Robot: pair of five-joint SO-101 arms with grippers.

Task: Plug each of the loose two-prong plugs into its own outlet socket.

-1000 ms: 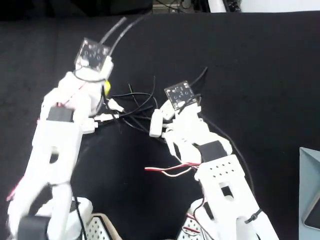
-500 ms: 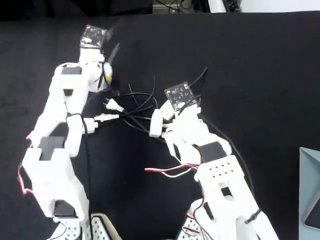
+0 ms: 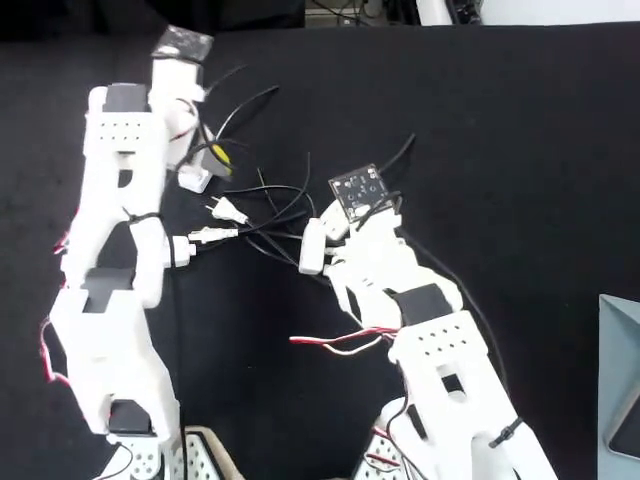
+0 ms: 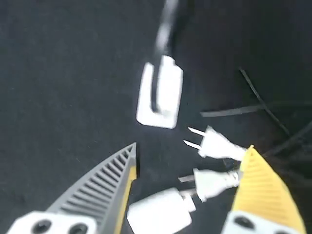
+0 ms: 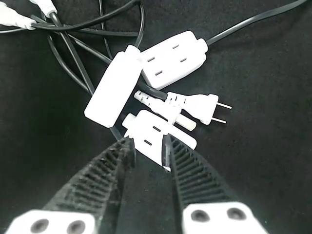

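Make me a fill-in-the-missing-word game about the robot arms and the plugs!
1. The right gripper is shut on a white outlet ____.
2. The loose plug lying beside it has ____ prongs.
3. The left gripper hangs ____ above a second plug.
4. The cords are ____ in colour.

Missing words: socket; two; open; black.
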